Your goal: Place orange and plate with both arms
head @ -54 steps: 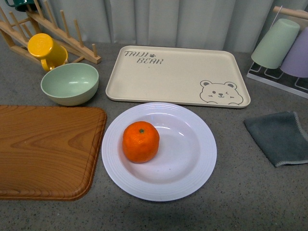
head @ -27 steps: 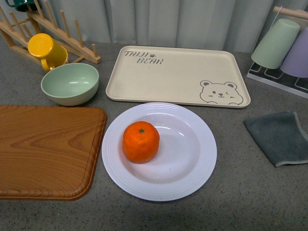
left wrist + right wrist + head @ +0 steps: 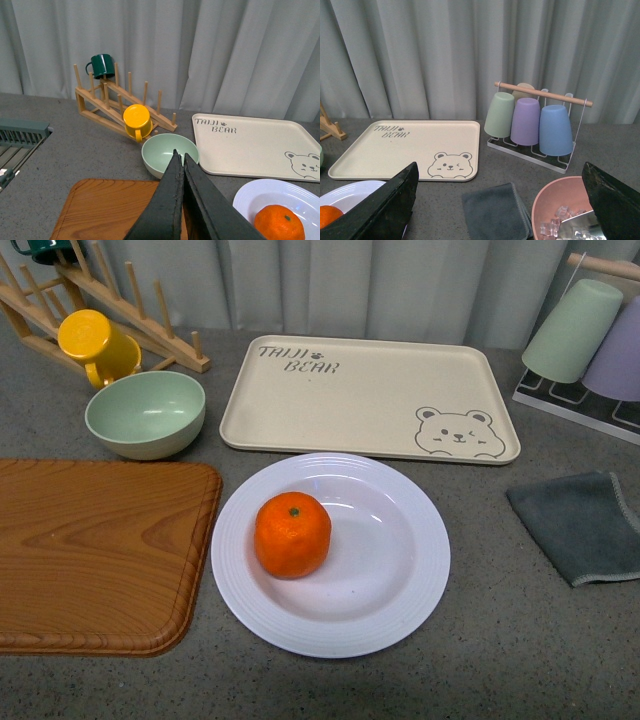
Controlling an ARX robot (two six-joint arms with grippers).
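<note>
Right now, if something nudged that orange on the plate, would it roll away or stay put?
It would probably roll a little: the orange is round and loose. The rim of the plate would likely stop it. Dimpled skin looks grippy, not slippery.

Bare counter (image 3: 485, 570) separates the plate (image 3: 400, 625) from the grey cloth (image 3: 580, 525); the wooden board (image 3: 100, 550) crowds its opposite rim.

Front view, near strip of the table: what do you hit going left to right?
wooden board → white plate, with the orange sitting in it left of centre → grey cloth
</note>
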